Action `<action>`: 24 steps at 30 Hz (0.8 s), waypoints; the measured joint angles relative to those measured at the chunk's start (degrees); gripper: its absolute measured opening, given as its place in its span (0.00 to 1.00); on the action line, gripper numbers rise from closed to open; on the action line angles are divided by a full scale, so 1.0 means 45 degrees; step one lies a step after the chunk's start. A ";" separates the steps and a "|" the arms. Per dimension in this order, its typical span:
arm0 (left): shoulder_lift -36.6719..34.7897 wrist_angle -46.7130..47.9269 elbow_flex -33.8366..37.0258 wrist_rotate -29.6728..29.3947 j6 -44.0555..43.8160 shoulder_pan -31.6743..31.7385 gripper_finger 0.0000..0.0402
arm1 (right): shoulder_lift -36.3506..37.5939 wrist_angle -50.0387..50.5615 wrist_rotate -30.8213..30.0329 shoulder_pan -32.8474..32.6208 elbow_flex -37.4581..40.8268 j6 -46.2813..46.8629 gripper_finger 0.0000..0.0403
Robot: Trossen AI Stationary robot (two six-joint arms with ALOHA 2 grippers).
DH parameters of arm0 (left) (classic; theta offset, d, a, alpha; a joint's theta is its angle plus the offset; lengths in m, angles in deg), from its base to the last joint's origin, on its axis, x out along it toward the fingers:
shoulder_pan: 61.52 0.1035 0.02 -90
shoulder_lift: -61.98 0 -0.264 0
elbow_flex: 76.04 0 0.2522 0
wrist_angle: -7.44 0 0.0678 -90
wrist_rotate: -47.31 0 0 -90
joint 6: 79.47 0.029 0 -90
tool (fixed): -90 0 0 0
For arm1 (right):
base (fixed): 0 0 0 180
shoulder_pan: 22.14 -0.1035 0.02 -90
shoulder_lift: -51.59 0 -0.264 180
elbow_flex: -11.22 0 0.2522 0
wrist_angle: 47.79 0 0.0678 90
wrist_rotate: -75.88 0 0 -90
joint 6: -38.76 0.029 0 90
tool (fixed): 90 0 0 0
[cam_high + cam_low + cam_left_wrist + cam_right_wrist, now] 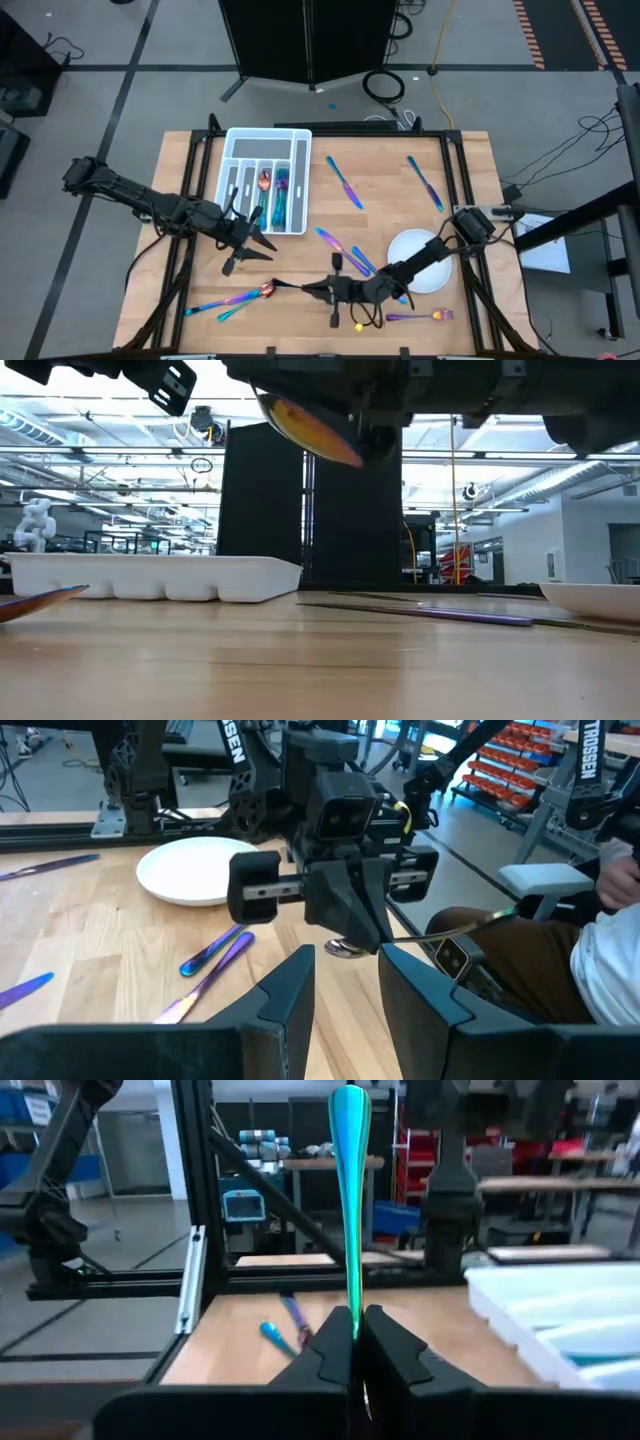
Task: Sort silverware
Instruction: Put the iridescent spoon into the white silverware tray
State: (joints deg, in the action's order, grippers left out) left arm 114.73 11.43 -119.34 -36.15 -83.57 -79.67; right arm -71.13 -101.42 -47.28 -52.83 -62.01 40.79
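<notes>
My right gripper [352, 1345] is clamping its fingers onto the spoon [350, 1200] and is holding it clear of the table [300, 340], near the front edge at the middle. The right wrist view is showing only the teal handle rising from my closed fingers. The low view is showing the orange bowl hanging above the wood, and the high view is placing another spoon's bowl just left of the gripper tips.

My left gripper [345, 980] is hovering just in front of the tray [268, 133], its fingers parted by a narrow gap and carrying nothing. Only its wrist view is showing a person [610, 950] sitting beyond the table edge.

Loose silverware is lying around both grippers:
- two pieces [225, 302] at the front left, side by side
- one fork [420, 317] at the front right
- two pieces [345, 250] near the middle, just behind my right gripper
- two knives [343, 183] farther back, well apart

My right arm is crossing over the round white plate [432, 275] and hiding part of it. Farthest off, the tray is holding a spoon and some blue-green pieces in its middle slots; I cannot count these exactly
</notes>
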 joint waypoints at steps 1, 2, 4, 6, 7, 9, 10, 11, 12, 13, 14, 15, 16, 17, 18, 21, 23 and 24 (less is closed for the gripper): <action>-0.0005 0.0006 0.0003 0.0000 0.0001 0.0000 0.28 | 0.0005 -0.0009 0.0008 0.0038 -0.0036 -0.0280 0.00; -0.0014 0.0007 0.0005 0.0001 0.0001 0.0000 0.28 | 0.0005 -0.0015 0.0008 0.0065 -0.0079 -0.0561 0.00; -0.0081 0.0117 0.0005 0.0000 0.0005 0.0000 0.28 | 0.0009 -0.0015 0.0013 0.0080 -0.0207 -0.1373 0.00; -0.0235 0.0399 -0.0015 -0.0020 0.0005 0.0000 0.28 | 0.0144 -0.0011 0.0014 0.0080 -0.0246 -0.2748 0.00; -0.0344 0.0814 -0.0087 -0.0141 0.0005 0.0000 0.28 | 0.0250 -0.0008 0.0011 0.0080 -0.0252 -0.3493 0.00; -0.0612 0.1601 -0.0258 -0.0550 -0.0018 -0.0005 0.28 | 0.0564 0.0173 -0.0132 0.0080 -0.0252 -0.5217 0.00; -0.0768 0.1932 -0.0320 -0.0800 -0.0084 -0.0005 0.28 | 0.0750 0.0297 -0.0326 0.0083 -0.0252 -0.6087 0.00; -0.0943 0.2252 -0.0353 -0.1043 -0.0251 -0.0010 0.28 | 0.0942 0.0412 -0.0574 0.0100 -0.0257 -0.6973 0.00; -0.1121 0.2633 -0.0355 -0.1357 -0.0339 -0.0031 0.28 | 0.1135 0.0619 -0.0874 0.0138 -0.0257 -0.7820 0.00; -0.1279 0.3038 -0.0355 -0.1713 -0.0396 -0.0065 0.28 | 0.1286 0.0847 -0.1158 0.0211 -0.0264 -0.8602 0.00; -0.1431 0.3428 -0.0355 -0.2108 -0.0550 -0.0116 0.28 | 0.1435 0.1172 -0.1415 0.0312 -0.0276 -0.9396 0.00; -0.1605 0.3881 -0.0355 -0.2553 -0.0727 -0.0173 0.28 | 0.1591 0.1648 -0.1576 0.0421 -0.0276 -1.0098 0.00; -0.1779 0.4397 -0.0355 -0.2958 -0.0988 -0.0203 0.28 | 0.1702 0.2139 -0.1627 0.0561 -0.0276 -1.0697 0.00; -0.1938 0.4791 -0.0355 -0.3351 -0.1154 -0.0245 0.28 | 0.1849 0.2699 -0.1628 0.0703 -0.0273 -1.1204 0.00; -0.2114 0.5241 -0.0355 -0.3700 -0.1370 -0.0266 0.28 | 0.1980 0.3310 -0.1626 0.0871 -0.0276 -1.1577 0.00; -0.2576 0.6504 -0.0355 -0.4673 -0.1994 -0.0311 0.28 | 0.2241 0.4975 -0.1525 0.1437 -0.0272 -1.2136 0.00; -0.2857 0.7173 -0.0355 -0.5221 -0.2368 -0.0311 0.28 | 0.2318 0.6068 -0.1212 0.1894 -0.0272 -1.2465 0.00; -0.2984 0.7488 -0.0355 -0.5500 -0.2567 -0.0311 0.28 | 0.2353 0.6578 -0.0803 0.2131 -0.0267 -1.2654 0.00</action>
State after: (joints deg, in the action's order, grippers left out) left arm 101.30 45.13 -120.94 -60.90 -95.12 -81.07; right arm -60.54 -71.82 -50.89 -43.24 -63.21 -16.15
